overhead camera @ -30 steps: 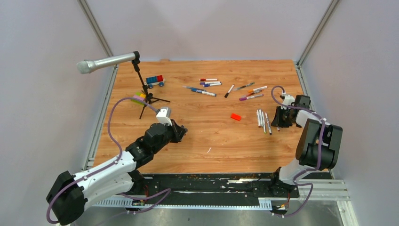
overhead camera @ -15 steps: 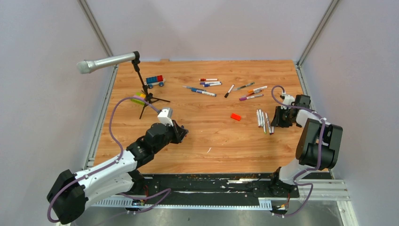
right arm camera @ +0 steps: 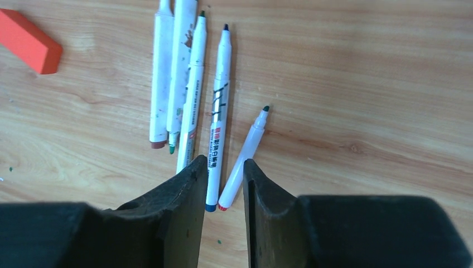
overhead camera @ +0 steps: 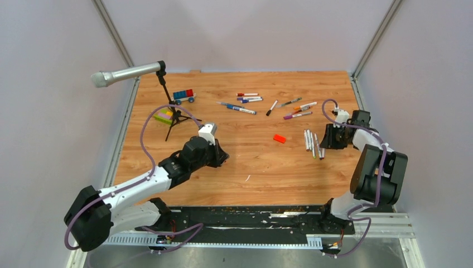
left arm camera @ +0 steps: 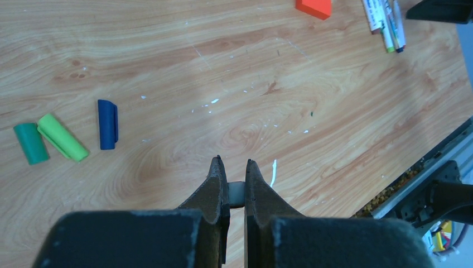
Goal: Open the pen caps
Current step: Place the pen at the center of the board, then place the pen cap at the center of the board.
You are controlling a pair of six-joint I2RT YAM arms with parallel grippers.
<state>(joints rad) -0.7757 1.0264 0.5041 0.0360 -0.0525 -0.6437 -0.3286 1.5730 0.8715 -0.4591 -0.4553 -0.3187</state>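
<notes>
Seen from above, several capped pens [overhead camera: 248,100] lie scattered near the far edge of the counter [overhead camera: 256,173]. Five bare pens [overhead camera: 312,143] rest by the right edge, so I judge the job well under half done.

In the left wrist view, the left jaws pinch a small pale piece [left arm camera: 236,194], likely a cap. Three loose caps [left arm camera: 107,124] lie on the wood nearby.

In the right wrist view, the right jaws stand slightly apart and empty, over the ends of the bare pens.

Top view overlooks the table [overhead camera: 262,164]; both close wrist views share the orange block [right arm camera: 28,40].
</notes>
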